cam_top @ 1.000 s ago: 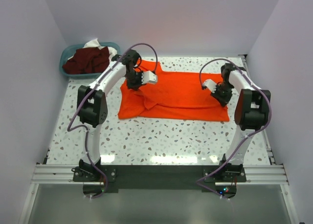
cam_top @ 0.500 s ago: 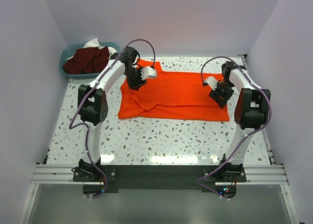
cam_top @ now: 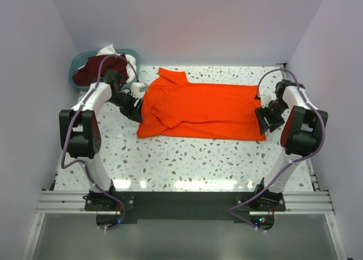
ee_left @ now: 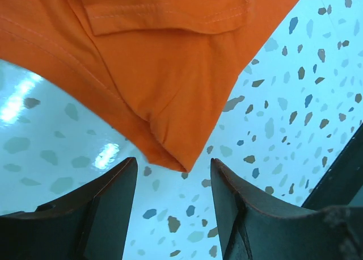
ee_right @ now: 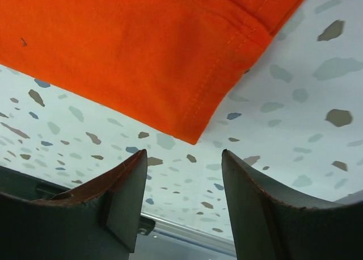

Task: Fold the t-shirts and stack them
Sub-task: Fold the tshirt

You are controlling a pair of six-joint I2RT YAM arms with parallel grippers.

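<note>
The bright orange-red t-shirt lies spread across the middle of the table, its collar end to the left. My left gripper is raised just off the shirt's left edge. In the left wrist view it is open, with a folded corner of the orange shirt just beyond the fingertips and nothing between them. My right gripper is at the shirt's right hem corner. The right wrist view shows it open too, the hem corner just ahead and apart from it. Dark maroon shirts and white cloth fill the basket.
The teal plastic basket stands at the back left corner, just behind my left arm. The speckled table runs bare in front of the shirt. White walls close in on both sides and at the back. A metal rail crosses the near edge.
Both grippers have opened and let go of the orange shirt. The left one swung out past the shirt's left edge, the right one out to the right hem corner. The shirt now lies flatter.
</note>
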